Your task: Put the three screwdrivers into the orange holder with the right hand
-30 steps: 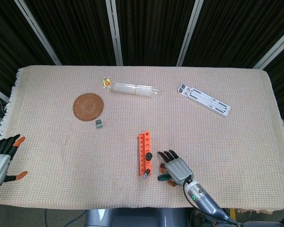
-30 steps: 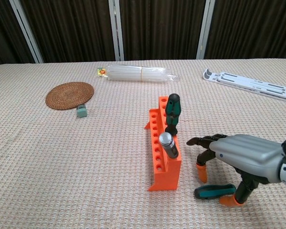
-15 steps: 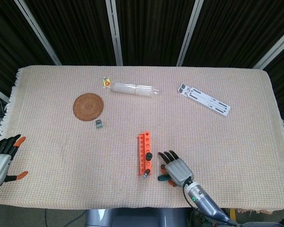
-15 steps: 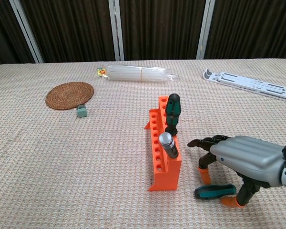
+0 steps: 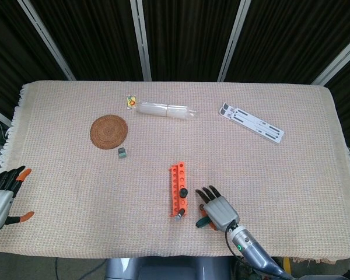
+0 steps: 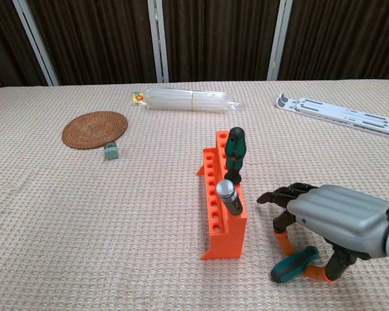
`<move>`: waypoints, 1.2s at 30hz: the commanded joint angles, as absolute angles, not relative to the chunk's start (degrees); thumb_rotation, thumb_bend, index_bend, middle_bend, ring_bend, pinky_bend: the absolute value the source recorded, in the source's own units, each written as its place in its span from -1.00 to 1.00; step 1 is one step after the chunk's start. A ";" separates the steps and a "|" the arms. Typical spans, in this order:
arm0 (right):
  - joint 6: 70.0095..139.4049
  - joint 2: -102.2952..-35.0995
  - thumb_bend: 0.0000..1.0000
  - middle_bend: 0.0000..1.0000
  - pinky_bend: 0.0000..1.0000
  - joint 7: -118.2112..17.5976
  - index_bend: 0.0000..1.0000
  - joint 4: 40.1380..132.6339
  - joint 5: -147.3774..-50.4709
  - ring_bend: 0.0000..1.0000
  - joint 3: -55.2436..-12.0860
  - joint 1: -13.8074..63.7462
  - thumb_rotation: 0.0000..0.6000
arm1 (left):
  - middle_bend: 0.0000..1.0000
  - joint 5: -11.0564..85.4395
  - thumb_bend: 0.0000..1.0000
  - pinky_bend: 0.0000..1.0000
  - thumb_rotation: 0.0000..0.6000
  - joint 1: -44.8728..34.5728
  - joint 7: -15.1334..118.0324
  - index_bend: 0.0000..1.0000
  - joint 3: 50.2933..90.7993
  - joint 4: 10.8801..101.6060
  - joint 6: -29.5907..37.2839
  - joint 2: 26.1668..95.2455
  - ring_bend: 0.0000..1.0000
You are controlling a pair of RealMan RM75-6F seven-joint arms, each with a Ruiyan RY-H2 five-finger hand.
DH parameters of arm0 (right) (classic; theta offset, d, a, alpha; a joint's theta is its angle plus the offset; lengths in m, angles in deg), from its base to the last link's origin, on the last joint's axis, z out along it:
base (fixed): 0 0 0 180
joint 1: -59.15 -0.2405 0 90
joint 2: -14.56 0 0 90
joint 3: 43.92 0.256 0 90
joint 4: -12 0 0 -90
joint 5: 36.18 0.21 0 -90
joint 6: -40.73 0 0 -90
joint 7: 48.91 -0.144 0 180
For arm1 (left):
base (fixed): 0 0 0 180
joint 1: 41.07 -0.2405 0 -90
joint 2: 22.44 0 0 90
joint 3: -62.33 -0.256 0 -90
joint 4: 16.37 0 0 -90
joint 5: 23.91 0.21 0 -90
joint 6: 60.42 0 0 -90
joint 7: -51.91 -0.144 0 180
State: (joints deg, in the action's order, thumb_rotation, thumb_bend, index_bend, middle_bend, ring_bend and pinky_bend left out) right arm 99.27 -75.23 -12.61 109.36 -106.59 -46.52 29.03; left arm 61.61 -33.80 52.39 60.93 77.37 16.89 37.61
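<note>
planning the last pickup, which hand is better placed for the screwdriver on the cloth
Right. The right hand is at the loose screwdriver beside the orange holder; the left hand hovers at the left table edge.

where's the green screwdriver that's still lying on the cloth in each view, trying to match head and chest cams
Head view: the loose green screwdriver lies near the bottom centre, mostly covered by the right hand, just right of the orange holder.
Chest view: the loose green screwdriver lies at lower right, under the right hand, right of the orange holder.
Shared landmark: the orange holder, with two tools standing in it.
</note>
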 commanded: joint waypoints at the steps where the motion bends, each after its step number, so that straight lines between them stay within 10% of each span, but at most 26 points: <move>1: 99.86 -74.86 -0.36 -0.89 -1.00 -13.28 0.15 109.80 -106.98 -1.00 -45.82 29.01 1.00 | -1.00 61.57 -0.96 -1.00 1.00 -33.78 52.40 -0.94 60.92 77.38 16.81 37.62 -1.00; 25: 79.74 -55.78 -0.34 -0.76 -1.00 -61.59 0.26 120.72 -86.26 -1.00 -20.83 26.34 1.00 | -1.00 63.65 -0.96 -1.00 1.00 -32.94 47.64 -0.93 60.83 79.82 17.15 37.95 -1.00; 36: 77.39 -59.83 -0.33 -0.75 -1.00 -79.36 0.26 114.79 -93.86 -1.00 -14.67 27.26 1.00 | -1.00 66.44 -0.96 -1.00 1.00 -34.13 46.52 -0.93 60.98 78.01 21.61 40.43 -1.00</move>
